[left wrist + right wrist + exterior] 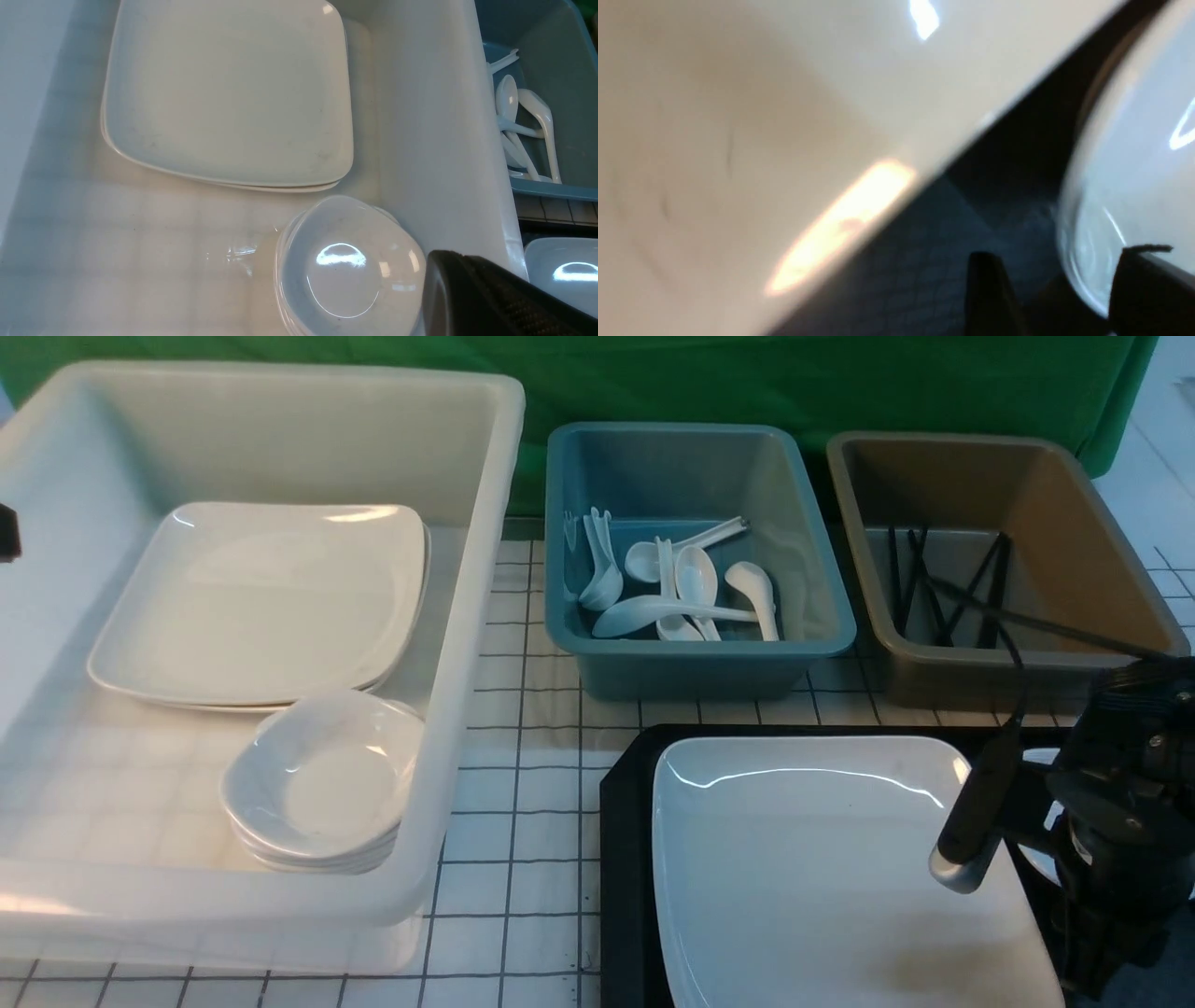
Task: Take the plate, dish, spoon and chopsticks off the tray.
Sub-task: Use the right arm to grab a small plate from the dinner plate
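Note:
The large white plate [822,868] lies on the black tray [624,859]; the right wrist view shows the plate [738,116] and the tray [924,233] close up. A small white dish [1134,140] sits on the tray beside the plate, mostly hidden behind my right arm [1120,793] in the front view. My right gripper [1064,289] is open, with one finger on each side of the dish's rim. My left gripper [490,298] is shut and empty above the white bin. Several white spoons [681,588] lie in the blue bin, and black chopsticks [943,583] lie in the brown bin.
A big translucent white bin [467,616] on the left holds stacked plates [261,602] and stacked small dishes [322,784]. The blue bin [700,667] and the brown bin [1102,513] stand behind the tray. A green cloth hangs at the back.

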`<state>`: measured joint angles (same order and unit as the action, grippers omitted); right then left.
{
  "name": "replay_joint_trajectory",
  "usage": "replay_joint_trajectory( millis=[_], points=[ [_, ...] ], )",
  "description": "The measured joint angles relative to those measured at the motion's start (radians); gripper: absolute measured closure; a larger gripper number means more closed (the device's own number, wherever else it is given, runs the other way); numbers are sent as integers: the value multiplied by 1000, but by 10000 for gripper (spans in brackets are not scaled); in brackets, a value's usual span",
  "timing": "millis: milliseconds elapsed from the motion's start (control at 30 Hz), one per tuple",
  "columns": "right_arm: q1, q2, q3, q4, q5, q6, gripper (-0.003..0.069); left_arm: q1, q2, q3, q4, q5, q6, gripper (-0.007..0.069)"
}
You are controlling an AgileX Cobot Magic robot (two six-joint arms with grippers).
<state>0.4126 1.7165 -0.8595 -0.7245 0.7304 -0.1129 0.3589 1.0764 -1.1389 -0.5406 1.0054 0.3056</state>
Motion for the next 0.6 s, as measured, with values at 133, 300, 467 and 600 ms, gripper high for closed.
replay_joint_trajectory(
  millis=[133,300,467,600],
  points=[
    [0,37,-1,-25,-22,2,267,0,0,0,0,0,0,625],
    [0,62,-1,-67,-30,3,339,0,0,0,0,0,0,625],
    [0,75,-2,-85,-33,4,424,0,0,0,-3,0,0,625],
    [5,75,-2,-92,-29,1,497,0,0,0,-8,0,0,625]
  ],
)
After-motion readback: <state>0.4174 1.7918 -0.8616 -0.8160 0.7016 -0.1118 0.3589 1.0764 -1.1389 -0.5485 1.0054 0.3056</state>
